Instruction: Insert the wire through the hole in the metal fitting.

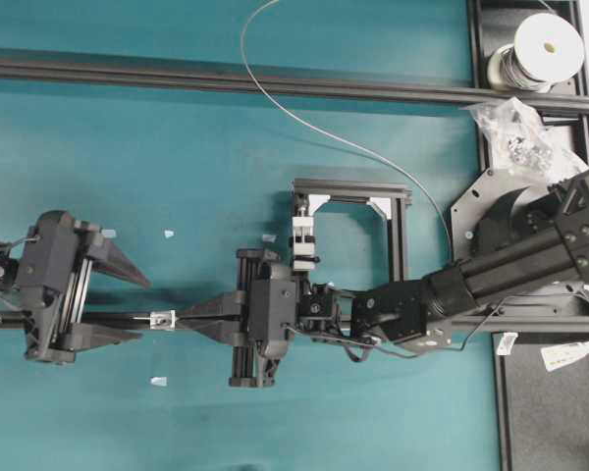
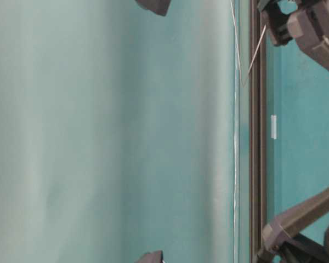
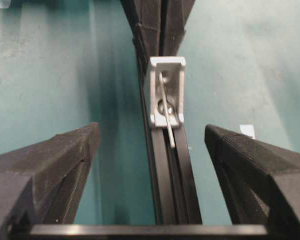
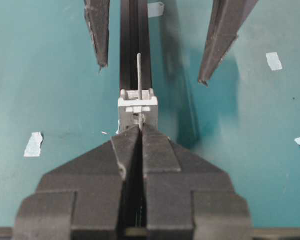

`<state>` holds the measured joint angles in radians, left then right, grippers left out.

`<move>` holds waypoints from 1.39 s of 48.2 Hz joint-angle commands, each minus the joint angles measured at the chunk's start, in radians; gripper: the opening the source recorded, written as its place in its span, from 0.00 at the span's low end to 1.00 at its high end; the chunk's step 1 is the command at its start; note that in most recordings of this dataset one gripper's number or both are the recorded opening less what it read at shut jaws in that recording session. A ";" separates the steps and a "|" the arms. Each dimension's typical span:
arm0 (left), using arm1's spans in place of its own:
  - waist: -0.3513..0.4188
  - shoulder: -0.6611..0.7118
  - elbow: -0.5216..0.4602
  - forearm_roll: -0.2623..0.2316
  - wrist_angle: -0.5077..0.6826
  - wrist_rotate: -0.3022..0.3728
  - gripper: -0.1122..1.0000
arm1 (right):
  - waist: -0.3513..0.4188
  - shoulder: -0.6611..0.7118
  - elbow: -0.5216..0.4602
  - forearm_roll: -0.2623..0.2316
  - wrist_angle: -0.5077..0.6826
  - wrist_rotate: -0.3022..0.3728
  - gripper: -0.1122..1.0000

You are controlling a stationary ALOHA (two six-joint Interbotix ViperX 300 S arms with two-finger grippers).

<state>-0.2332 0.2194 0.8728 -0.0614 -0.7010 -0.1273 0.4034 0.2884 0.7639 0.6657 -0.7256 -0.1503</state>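
Right hand (image 4: 141,129) clamped on wire (image 4: 139,75), its stiff tip poking through metal fitting (image 3: 167,92) on the black rail (image 3: 172,180). Left hand (image 3: 150,150) spread wide just beyond the fitting, likely to catch the tip.

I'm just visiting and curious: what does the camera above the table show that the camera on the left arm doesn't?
Only the overhead view shows a long stretch of wire curving across the table and the spool, plus both arms.

The left wrist view shows the wire's stiff end poking out through the metal fitting, past the hole.

Both show the fitting sitting on the black rail, the open left pincer facing it, and the right pincer shut on the wire behind it.
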 commanded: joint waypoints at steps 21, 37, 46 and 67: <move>0.014 -0.018 -0.017 -0.002 0.026 -0.061 0.29 | -0.006 -0.014 -0.012 -0.003 -0.003 0.005 0.10; 0.014 -0.018 -0.020 -0.002 0.055 -0.069 0.02 | -0.006 -0.014 -0.011 -0.003 -0.003 0.005 0.10; 0.012 -0.018 -0.028 0.000 0.087 -0.083 0.01 | -0.006 -0.014 -0.012 -0.003 -0.003 0.011 0.10; 0.012 -0.020 -0.028 0.002 0.091 -0.083 0.01 | -0.006 -0.026 -0.014 -0.003 0.011 0.026 0.10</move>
<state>-0.2240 0.2163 0.8560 -0.0614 -0.6121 -0.2086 0.4034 0.2869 0.7639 0.6642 -0.7164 -0.1273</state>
